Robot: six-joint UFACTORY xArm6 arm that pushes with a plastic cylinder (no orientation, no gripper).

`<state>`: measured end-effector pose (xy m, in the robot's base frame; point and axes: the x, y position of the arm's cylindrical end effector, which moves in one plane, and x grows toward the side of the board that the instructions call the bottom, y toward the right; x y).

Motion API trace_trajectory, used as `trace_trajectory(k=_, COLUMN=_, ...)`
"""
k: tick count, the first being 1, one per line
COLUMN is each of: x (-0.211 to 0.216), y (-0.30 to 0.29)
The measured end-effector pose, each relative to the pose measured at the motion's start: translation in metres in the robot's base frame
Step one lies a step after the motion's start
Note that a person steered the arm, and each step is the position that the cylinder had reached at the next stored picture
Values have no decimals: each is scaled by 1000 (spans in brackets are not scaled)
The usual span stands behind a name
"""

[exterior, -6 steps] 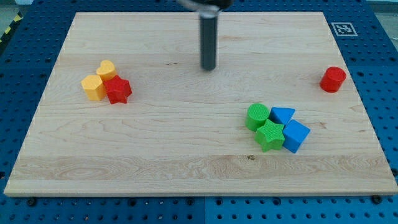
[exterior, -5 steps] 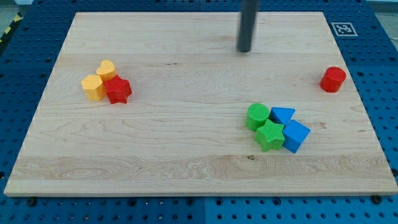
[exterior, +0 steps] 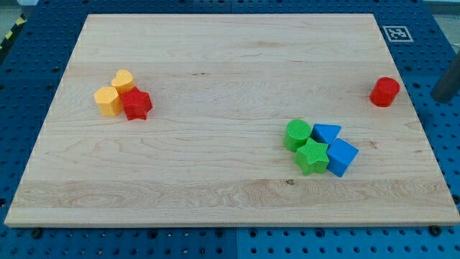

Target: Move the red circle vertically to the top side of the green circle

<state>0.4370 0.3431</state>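
Red circle (exterior: 385, 92), a light, rigid block likely to slide easily on the wooden counter (exterior: 215, 57), wants pushing from its right, where the bare, gripperless end effector tip (exterior: 443, 96) hovers.

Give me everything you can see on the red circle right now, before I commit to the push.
The red circle is a short, upright red cylinder with a flat round top and a matte, finely ribbed look. It stands alone near the board's right edge in the view, touching no other block, above and right of the green circle. My tip sits off the board to its right, at about its height, with a clear gap between them.
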Motion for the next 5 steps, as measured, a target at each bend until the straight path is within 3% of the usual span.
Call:
trace_trajectory(k=1, x=-11, y=-61)
trace_trajectory(k=2, x=-60, y=-163)
trace_trajectory(k=4, x=-70, y=-180)
trace_trajectory(k=5, x=-71, y=-263)
